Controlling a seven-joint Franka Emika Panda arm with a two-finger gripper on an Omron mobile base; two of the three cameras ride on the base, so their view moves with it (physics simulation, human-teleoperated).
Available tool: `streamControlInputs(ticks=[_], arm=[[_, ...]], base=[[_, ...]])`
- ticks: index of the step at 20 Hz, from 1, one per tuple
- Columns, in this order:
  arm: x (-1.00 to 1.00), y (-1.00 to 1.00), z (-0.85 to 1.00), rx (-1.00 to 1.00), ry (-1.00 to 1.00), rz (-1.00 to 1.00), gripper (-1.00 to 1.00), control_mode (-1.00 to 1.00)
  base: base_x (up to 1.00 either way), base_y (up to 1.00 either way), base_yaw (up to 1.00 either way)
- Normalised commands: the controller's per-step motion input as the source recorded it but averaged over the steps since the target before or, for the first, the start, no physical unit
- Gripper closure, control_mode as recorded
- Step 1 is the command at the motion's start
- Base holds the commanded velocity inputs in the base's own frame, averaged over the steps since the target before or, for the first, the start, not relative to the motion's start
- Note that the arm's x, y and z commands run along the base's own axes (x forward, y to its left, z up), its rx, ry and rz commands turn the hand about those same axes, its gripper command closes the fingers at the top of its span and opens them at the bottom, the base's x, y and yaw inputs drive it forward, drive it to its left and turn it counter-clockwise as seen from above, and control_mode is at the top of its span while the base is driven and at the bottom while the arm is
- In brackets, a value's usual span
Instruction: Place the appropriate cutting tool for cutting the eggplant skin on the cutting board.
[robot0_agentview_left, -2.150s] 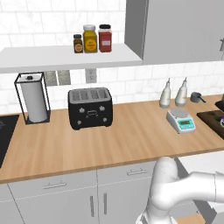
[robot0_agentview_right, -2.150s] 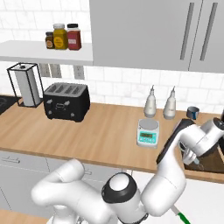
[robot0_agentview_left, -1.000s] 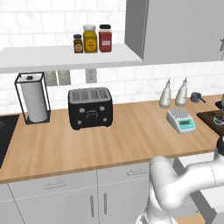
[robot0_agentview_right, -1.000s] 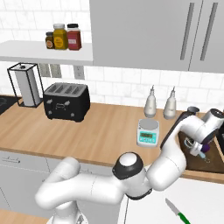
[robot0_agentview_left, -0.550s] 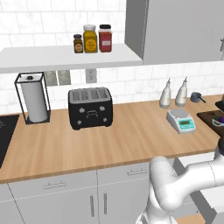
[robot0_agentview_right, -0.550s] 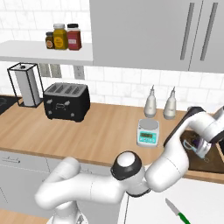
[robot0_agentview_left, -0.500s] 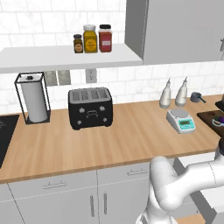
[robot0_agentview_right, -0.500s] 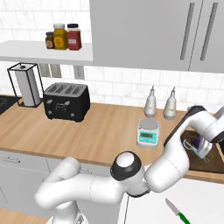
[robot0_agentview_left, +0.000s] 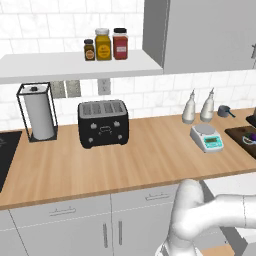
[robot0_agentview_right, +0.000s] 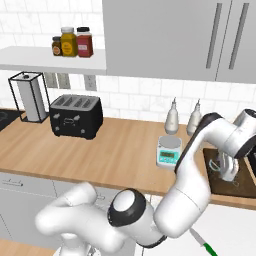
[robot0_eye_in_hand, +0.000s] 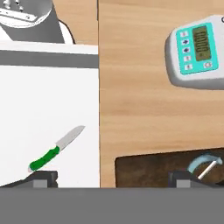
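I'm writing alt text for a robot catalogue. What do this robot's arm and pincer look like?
The arm is glossy white, built of thick rounded tubular links, with dark charcoal rings and a dark disc cap at its joints. No cables or markings show. The pincer ends in two small, blocky, dark grey finger tips.

The table (robot0_agentview_left: 150, 155) is light wood with a fine grain, and the cutting board (robot0_eye_in_hand: 148, 168) on it is dark brown. The scale (robot0_eye_in_hand: 197, 52) is white with a teal front and a greenish display. The knife (robot0_eye_in_hand: 57, 148) has a grey blade and a bright green handle, lying on a white surface. The toaster (robot0_agentview_left: 103, 123) is black. The paper towel roll (robot0_agentview_left: 39, 116) is white in a thin black wire holder. The 3 jars (robot0_agentview_left: 103, 45) on the white shelf are brown, amber and red, with dark lids on the brown and red ones. The 2 bottles (robot0_agentview_left: 198, 106) are pale grey. The wall tiles are white, the cabinets grey
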Motion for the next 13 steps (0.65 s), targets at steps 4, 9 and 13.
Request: streamControlInputs(ticks=[4,9,13], arm=[[-0.95,1.0,-0.17,-0.33,-0.08,0.25,-1.0,-1.0],[-0.8,1.0,-0.09,-0.3,-0.13,0.29,-1.0,-1.0],[-0.9,1.0,0.02,-0.34,-0.13,0.18,-1.0,-1.0]], base=[[0.0,0.0,0.0],[0.0,0.0,0.0],[0.0,0.0,0.0]])
